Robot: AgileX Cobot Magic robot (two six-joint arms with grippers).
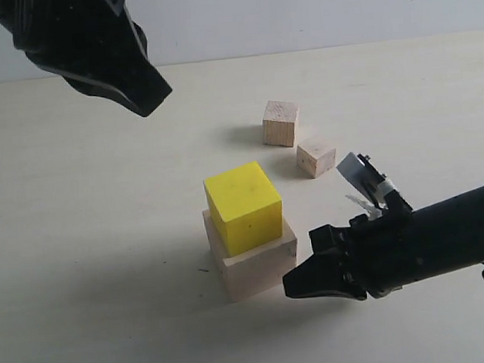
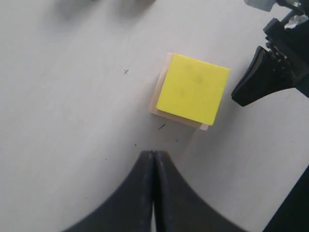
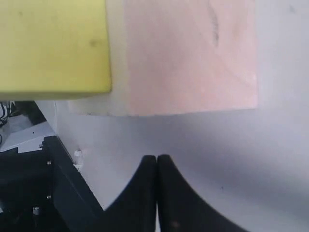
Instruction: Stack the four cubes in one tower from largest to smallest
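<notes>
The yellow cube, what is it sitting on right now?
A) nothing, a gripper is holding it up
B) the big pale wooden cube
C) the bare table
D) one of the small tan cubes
B: the yellow cube rests on top of the pale cube, while the larger tan cube and the smaller tan cube stand apart from it on the table.

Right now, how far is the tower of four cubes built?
Done: the yellow cube sits on the pale largest cube. In hand: nothing; the left pincer and right pincer are shut and empty. Left: the larger tan cube, then the smaller tan cube, both on the table.
</notes>
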